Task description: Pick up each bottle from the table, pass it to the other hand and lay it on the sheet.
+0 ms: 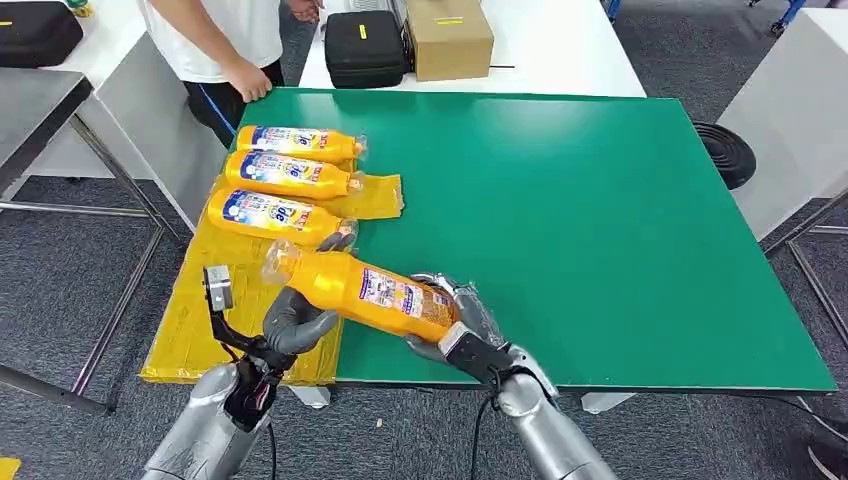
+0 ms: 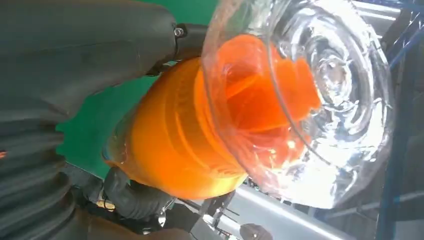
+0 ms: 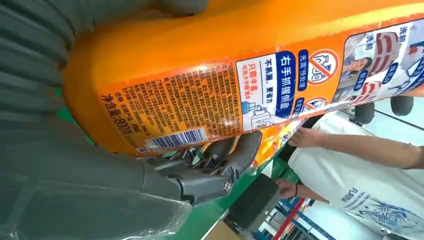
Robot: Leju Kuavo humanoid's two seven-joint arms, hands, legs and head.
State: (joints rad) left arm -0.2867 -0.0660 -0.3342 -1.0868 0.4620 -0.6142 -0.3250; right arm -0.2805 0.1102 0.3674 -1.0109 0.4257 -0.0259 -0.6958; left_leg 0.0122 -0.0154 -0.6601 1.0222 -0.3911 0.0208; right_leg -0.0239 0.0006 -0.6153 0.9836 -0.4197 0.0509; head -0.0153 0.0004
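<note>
Bottle (image 1: 370,288) in the grip of the right hand (image 1: 455,330)

Silver arms (image 1: 200,435), grey fingers (image 1: 290,320)

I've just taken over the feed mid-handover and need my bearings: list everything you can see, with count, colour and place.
held bottle: one, orange with clear cap, in the air over the table's near edge, between both hands
laid bottles: three, orange, side by side on the sheet
sheet: one, yellow, over the table's left edge
table: one, green top
black case: one, on the white table beyond
cardboard box: one, brown, beside the case
round black object: one, on the floor to the right
person: one, white shirt, at the far left corner, hand on the table edge
left hand: grey, open at the bottle's cap end
right hand: holds the bottle's base end
</note>
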